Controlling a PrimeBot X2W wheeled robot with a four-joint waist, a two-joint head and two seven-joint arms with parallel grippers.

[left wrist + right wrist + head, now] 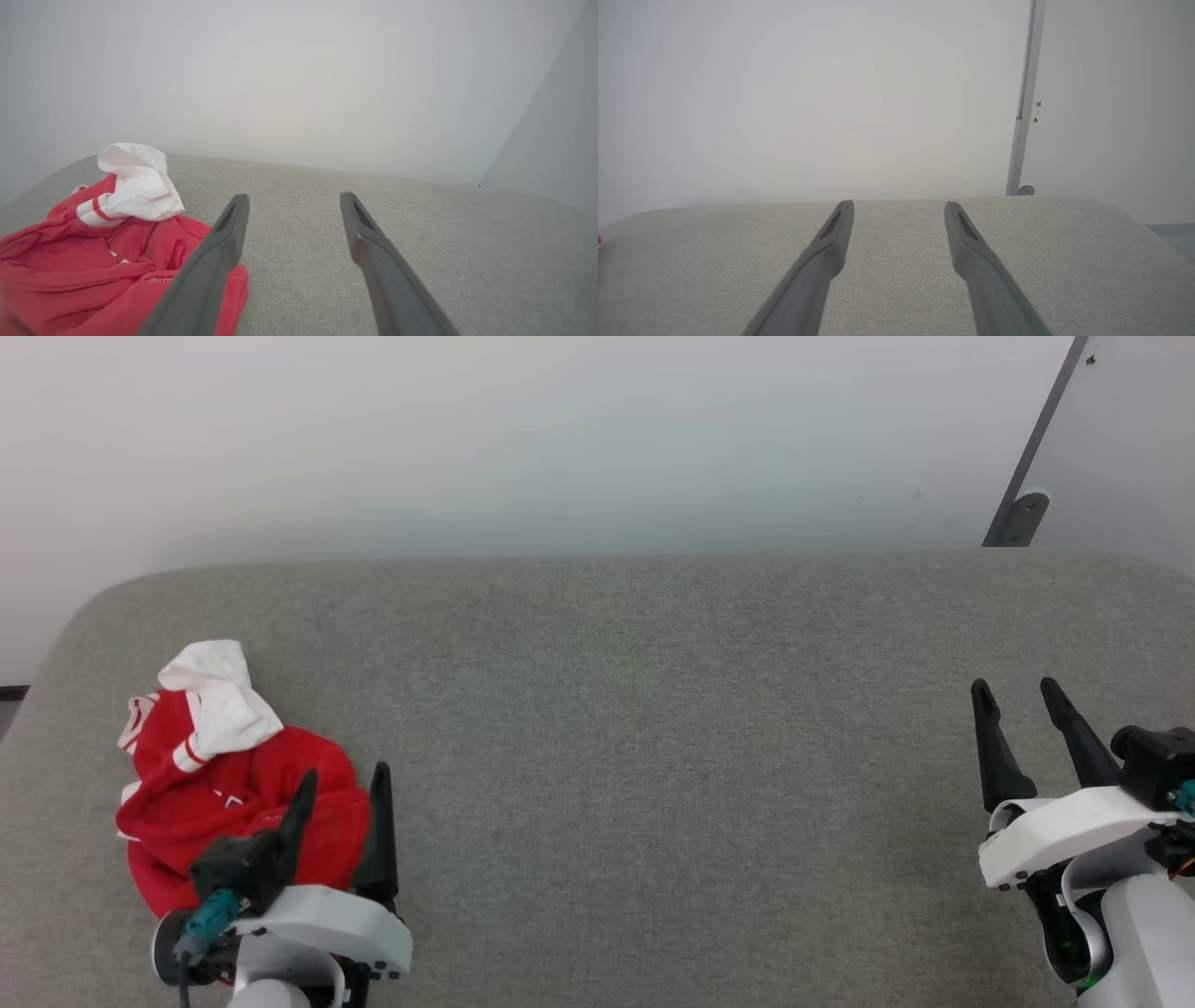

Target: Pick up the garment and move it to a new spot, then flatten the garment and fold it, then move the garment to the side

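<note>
While the shirt sits bunched at lower left on the surface, left gripper and right gripper wait, fingers apart, empty. Pinch one loose fold and it could slip free!

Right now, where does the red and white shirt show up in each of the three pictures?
Head view: the garment lies crumpled at the lower left, by the left gripper.
Left wrist view: lower left corner, under that view's left-hand finger.
Right wrist view: probably the tiny red speck at the far left edge.
Shared landmark: the grey fabric surface meeting the pale wall.
</note>
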